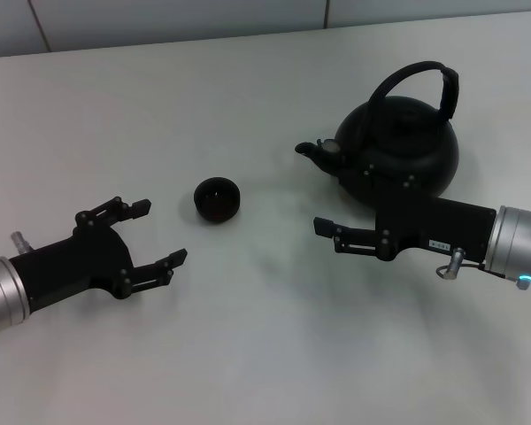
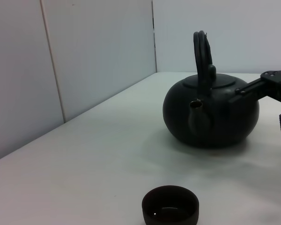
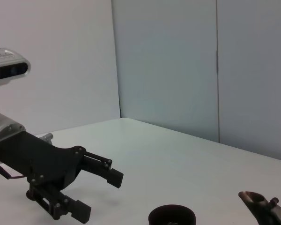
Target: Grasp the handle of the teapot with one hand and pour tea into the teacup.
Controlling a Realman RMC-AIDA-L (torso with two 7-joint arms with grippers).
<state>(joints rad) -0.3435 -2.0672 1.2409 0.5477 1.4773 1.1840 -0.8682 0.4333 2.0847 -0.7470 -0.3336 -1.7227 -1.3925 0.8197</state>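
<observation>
Nearest the camera, both grippers are held low over the white table [image 1: 265, 354]. On the left, the left gripper [image 1: 159, 232] is seen spread wide with nothing between its fingers, pointed toward the teacup [image 1: 217, 199]. On the right, the right gripper [image 1: 323, 227] is seen edge-on in front of the teapot [image 1: 398, 146], holding nothing; its fingers are parted.

The teapot is stood upright at the far right, its spout [image 1: 314, 152] turned left toward the teacup and its arched handle [image 1: 420, 84] raised above the lid. The teacup is set well apart from the teapot – left of it, between the two arms. A small glint is caught in the cup's bottom in the left wrist view (liquid or mere shine cannot be settled). So the scene is judged to fit either a pot awaiting a lift or one set back down after pouring.

Risks are judged as follows: the handle is thin and rounded, so an off-centre grip could let the pot swing – and the small, shallow cup could be overshot or knocked.
</observation>
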